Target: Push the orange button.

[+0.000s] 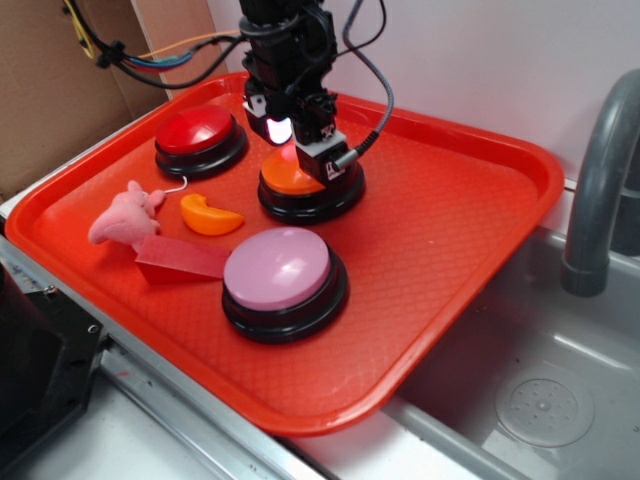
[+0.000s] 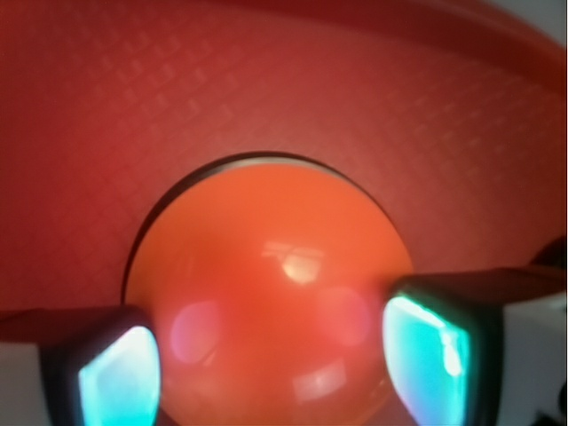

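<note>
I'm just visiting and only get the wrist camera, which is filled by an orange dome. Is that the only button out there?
Observer: No. The orange button shares a red tray with a red button to the left of it and a pink button nearer the front.
Visitor: Anything besides buttons?
Observer: Yes. A pink plush toy, an orange crescent and a red wedge lie on the tray's left side.
Visitor: What's beyond the tray?
Observer: A grey sink with a faucet, just off the tray's right edge.
</note>
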